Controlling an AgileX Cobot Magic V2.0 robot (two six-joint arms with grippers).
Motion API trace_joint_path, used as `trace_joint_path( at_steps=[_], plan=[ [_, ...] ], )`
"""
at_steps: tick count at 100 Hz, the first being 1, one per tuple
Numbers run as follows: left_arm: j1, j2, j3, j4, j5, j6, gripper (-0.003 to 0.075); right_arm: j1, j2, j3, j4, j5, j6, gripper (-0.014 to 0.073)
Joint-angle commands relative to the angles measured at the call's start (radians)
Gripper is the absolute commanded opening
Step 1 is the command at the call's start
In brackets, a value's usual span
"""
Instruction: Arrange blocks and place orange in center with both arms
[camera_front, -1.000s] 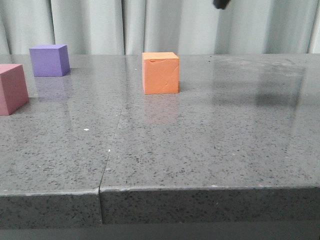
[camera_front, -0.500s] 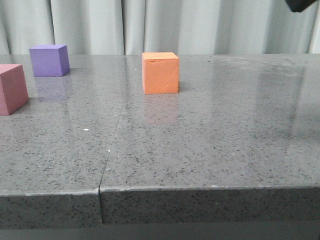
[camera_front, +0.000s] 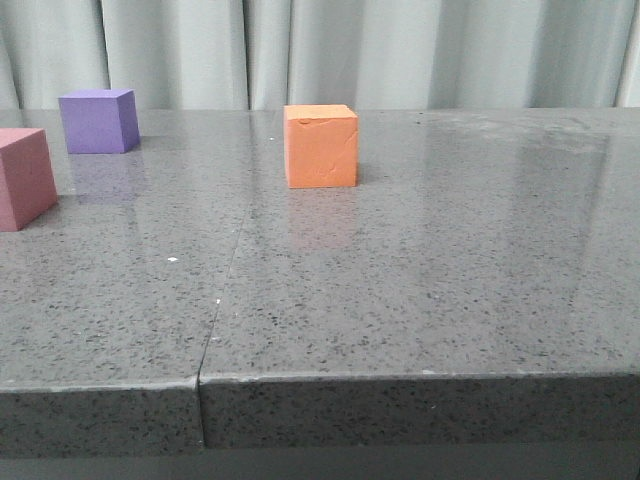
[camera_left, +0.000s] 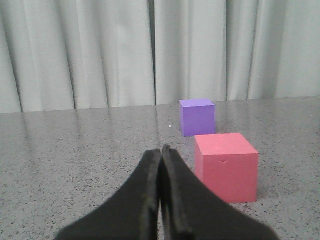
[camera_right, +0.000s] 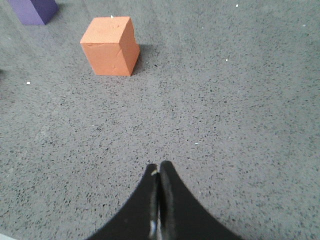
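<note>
Left end effector (camera_left: 160, 165): fingers pressed together, gripping nothing; low over the worktop (camera_front: 420, 280).
Pink-red cube (camera_left: 226, 166): just ahead of it, slightly to one side; purple cube (camera_left: 197, 116) stands behind.
Orange cube (camera_front: 321, 146): mid-worktop, well apart from both.
Right end effector (camera_right: 159, 177): closed, empty, raised; the orange cube lies ahead, off to one side.
Nearer arm: left for pink-red and purple, I judge.

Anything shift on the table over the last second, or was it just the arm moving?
Just the arm: a dark arm part at the top of the front view slid rightward and is now out of frame. The orange cube, purple cube and pink-red cube stayed put.
</note>
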Motion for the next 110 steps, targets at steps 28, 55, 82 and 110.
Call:
trace_joint_path(
  at_steps=[28, 55, 82, 110],
  plan=[
    [-0.008, -0.028, -0.013, -0.012, -0.083, -0.008, -0.002, -0.004, -0.333, 0.137, -0.005, -0.073, -0.01, -0.0015],
    [-0.008, 0.04, -0.138, -0.012, -0.042, -0.008, -0.002, -0.004, -0.433, 0.172, -0.001, -0.053, -0.01, -0.0015],
    [-0.008, 0.275, -0.388, -0.004, 0.168, -0.008, -0.002, -0.004, -0.433, 0.172, -0.001, -0.054, -0.01, -0.0015],
    [-0.008, 0.553, -0.643, -0.003, 0.333, -0.008, -0.002, -0.004, -0.433, 0.172, -0.001, -0.054, -0.01, -0.0015]
  ],
)
